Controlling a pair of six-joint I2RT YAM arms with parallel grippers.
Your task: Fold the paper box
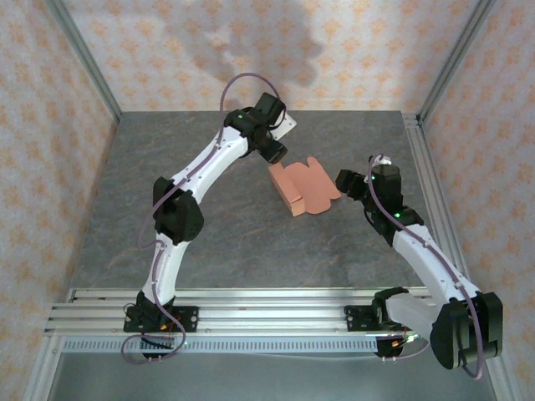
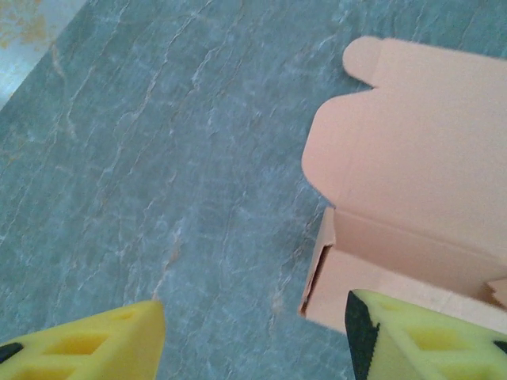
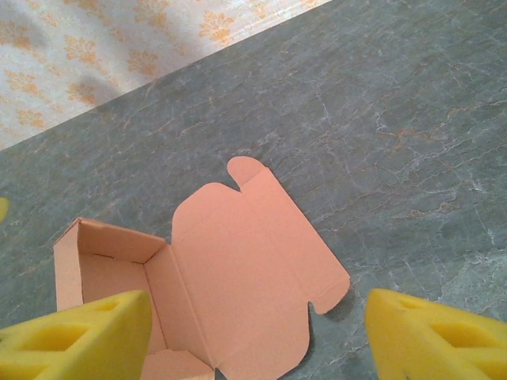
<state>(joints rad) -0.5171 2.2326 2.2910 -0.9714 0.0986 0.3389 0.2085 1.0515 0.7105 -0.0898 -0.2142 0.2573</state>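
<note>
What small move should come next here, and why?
Probably the left gripper should dip to the tray and close on it to turn the box: the paper box has its tray walls up, the lid lies flat on the table, and those fingers stand open near the tray.

Grey stone-look table inside a papered enclosure.
The table (image 1: 251, 242) has a dark grey top veined with pale, marble-like streaks, matte and flat. Walls (image 1: 167, 50) on three sides carry cream wallpaper with a repeating orange floral motif, and a soft dark shadow (image 1: 251, 50) blotches the back wall. Slim silver metal posts (image 1: 84, 58) run up the back corners, and ribbed aluminium rails (image 1: 267, 302) lie across the table's near edge.
</note>
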